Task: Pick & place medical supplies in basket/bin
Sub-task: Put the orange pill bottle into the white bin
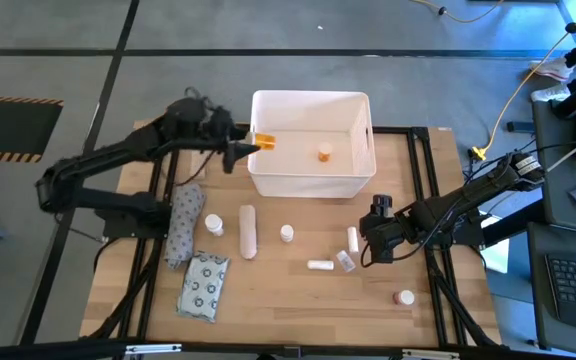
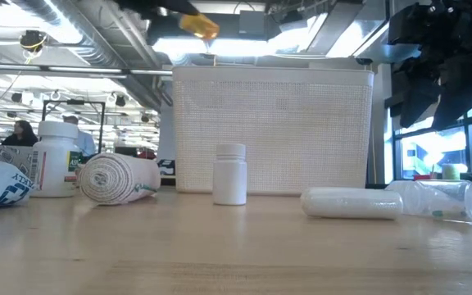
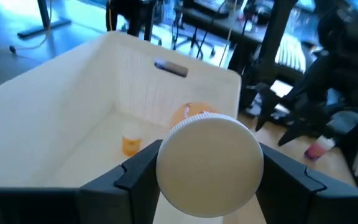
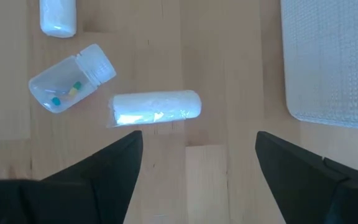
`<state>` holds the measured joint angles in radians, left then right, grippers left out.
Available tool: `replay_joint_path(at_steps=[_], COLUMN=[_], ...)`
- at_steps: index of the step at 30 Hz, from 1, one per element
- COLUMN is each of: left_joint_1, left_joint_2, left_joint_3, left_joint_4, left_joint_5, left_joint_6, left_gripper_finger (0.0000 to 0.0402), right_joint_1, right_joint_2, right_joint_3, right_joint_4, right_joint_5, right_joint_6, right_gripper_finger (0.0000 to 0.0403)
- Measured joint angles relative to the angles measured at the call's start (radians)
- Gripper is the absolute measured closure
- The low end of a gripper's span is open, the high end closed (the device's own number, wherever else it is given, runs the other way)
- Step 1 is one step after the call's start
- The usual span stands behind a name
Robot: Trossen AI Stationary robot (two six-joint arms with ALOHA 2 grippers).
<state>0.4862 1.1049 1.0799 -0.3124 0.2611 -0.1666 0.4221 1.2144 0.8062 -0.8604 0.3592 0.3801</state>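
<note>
white tub (image 1: 313, 170) stands at table's far middle, upright, open top. one white-capped orange bottle (image 1: 324, 154) stands on its floor. a second white-capped orange bottle (image 1: 264, 141) is held over the tub's left rim, cap seen round and white in left wrist view. on the table in front: ring-pattern packet (image 1: 204, 286) flat at near left, white roll (image 1: 248, 231) lying, small white bottle (image 1: 286, 233) upright, wrapped roll (image 1: 319, 265) lying, clear vial (image 1: 345, 261) on its side beside it, pink-capped bottle (image 1: 404, 297) at near right.
</note>
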Motion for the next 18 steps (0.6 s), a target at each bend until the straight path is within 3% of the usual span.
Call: replay_joint_path(at_steps=[10,18], left_joint_1=[0.0,0.005], left_joint_2=[0.427,0.698], left_joint_3=[0.424,0.623], left_joint_4=[-0.305,-0.428], left_joint_5=[-0.022,-0.209], left_joint_6=[0.175,0.268], left_gripper_finger=[0.019,0.019], right_joint_1=[0.0,0.0], right_joint_2=[0.0,0.0], right_joint_3=[0.0,0.0], right_joint_4=[0.001,0.031], right_joint_5=[0.0,0.0], right_joint_6=[-0.001,-0.046], right_gripper_finger=[0.009,0.009])
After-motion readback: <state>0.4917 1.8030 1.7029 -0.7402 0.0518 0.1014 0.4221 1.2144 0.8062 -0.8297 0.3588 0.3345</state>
